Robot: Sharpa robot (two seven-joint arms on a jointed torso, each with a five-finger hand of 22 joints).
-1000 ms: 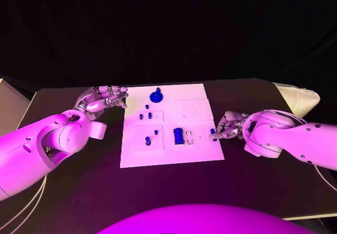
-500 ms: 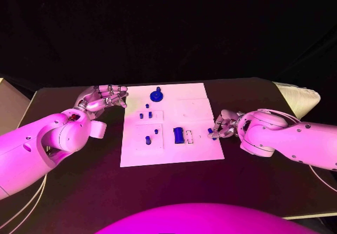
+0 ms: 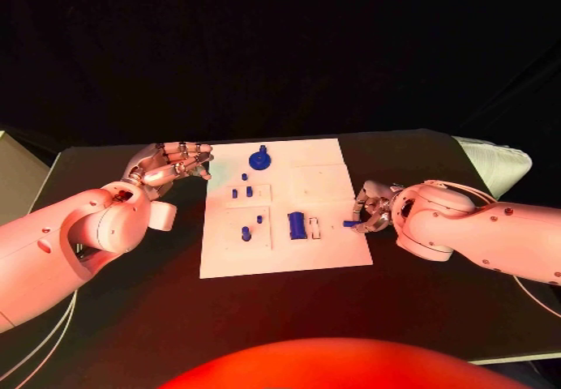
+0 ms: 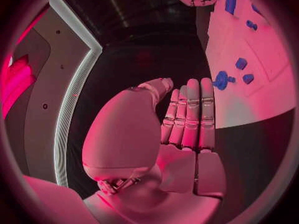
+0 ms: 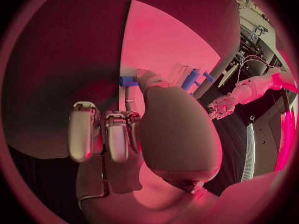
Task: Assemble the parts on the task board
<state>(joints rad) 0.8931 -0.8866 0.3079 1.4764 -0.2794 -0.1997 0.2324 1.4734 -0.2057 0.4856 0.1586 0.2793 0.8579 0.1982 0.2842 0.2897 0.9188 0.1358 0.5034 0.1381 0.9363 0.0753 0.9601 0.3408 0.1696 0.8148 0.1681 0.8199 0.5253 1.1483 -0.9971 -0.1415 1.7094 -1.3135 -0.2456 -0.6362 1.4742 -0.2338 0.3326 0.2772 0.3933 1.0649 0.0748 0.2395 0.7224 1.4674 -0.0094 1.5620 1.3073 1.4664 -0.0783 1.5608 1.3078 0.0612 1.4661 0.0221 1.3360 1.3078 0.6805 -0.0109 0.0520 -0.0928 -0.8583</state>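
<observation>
The white task board lies in the middle of the black table. On it are a round blue part, a few small blue pegs, a blue block and another peg. My right hand is at the board's right edge and pinches a small blue part between thumb and finger. The right wrist view shows that part at the fingertips, over the board's edge. My left hand hovers beside the board's far left corner, its fingers partly open and holding nothing.
A white padded object sits at the table's right edge, and a pale box stands off the left side. Bare black table stretches between the board and me.
My right hand has drawn in slightly at the board's right edge, and the blue part it pinches now lies more sideways. The left hand has not moved.
</observation>
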